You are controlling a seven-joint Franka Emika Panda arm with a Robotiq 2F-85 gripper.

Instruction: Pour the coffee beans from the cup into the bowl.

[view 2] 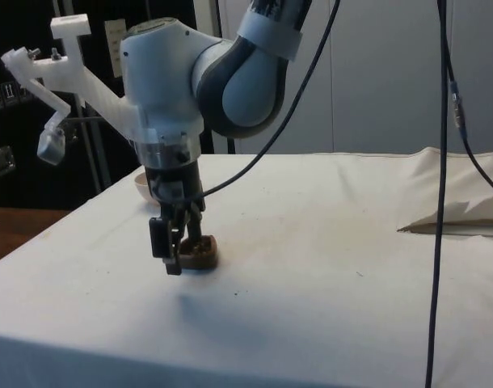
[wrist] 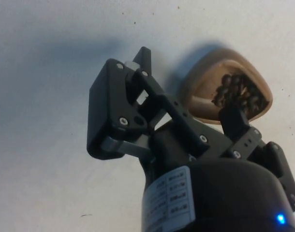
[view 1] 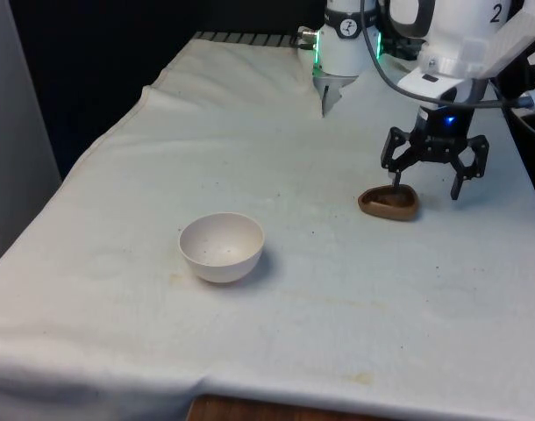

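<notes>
Low over the cloth (view 1: 276,158), the open claw (view 1: 425,186) straddled the rim of the brown cup (view 1: 388,203), one finger (wrist: 233,115) dipping among the coffee beans (wrist: 238,92); the white bowl (view 1: 221,247) sat well apart, towards the front view's left. The claw's label was unreadable.

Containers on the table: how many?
2. White bowl toward the front view's left, apart from the tool. Wooden cup holding beans sits toward the front view's right, under the open tool.
</notes>
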